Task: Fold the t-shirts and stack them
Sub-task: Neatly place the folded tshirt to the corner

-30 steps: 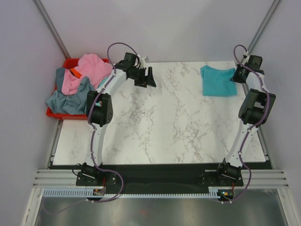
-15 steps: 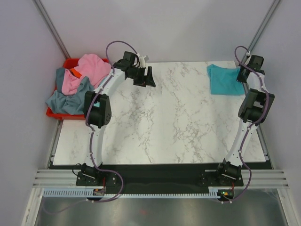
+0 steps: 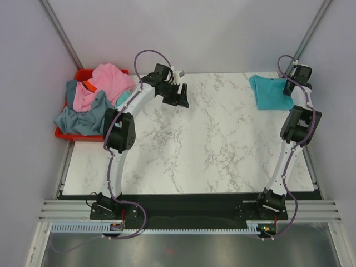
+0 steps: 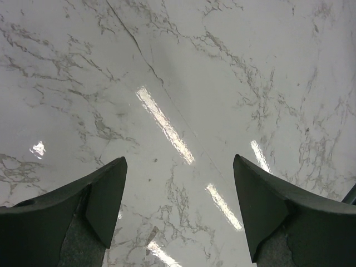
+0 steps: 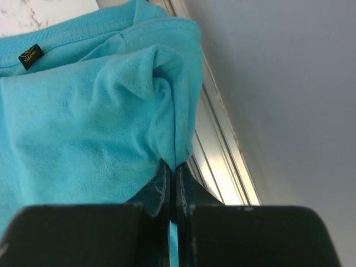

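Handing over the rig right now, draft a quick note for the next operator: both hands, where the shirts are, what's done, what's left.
Left hand: open, empty, above bare table near the middle of the far side.
Right hand: shut on the edge of the teal t-shirt.
Teal t-shirt: compact bundle at the table's far right corner, looks folded.
Pink shirt and grey-blue shirt: heaped, unfolded, in and over the red bin at far left.
Left: release the teal one, fold the rest, stack on it.
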`<act>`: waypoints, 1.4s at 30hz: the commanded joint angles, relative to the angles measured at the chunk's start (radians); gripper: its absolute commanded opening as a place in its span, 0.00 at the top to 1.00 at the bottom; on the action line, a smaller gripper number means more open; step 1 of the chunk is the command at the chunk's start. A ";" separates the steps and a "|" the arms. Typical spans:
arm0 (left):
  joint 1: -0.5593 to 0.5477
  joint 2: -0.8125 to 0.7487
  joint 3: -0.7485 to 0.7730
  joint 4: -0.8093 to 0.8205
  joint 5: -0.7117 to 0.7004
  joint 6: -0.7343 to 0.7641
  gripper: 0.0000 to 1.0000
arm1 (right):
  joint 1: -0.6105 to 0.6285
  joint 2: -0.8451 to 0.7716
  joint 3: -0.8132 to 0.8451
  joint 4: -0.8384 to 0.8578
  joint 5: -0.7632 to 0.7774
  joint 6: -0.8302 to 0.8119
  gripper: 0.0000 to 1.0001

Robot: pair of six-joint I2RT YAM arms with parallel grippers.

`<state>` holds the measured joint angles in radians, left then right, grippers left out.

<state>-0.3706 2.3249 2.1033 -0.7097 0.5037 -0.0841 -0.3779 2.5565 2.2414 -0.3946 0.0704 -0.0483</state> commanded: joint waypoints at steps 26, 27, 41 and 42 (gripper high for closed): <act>-0.028 -0.124 0.053 -0.008 -0.059 0.027 0.12 | -0.007 -0.338 -0.032 0.069 -0.047 0.162 0.18; -0.030 -0.133 0.055 -0.008 -0.092 0.035 0.12 | -0.006 -0.363 -0.075 0.068 -0.108 0.172 0.16; 0.010 -0.317 -0.141 0.013 -0.652 0.093 0.01 | 0.164 -0.705 -0.661 -0.121 -0.379 0.127 0.02; 0.021 -0.350 -0.164 0.018 -0.659 0.092 0.01 | 0.189 -0.723 -0.674 -0.128 -0.338 0.128 0.02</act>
<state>-0.3763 2.0758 2.0064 -0.7059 -0.0589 -0.0055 -0.2306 1.9270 1.5806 -0.4622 -0.3317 0.1001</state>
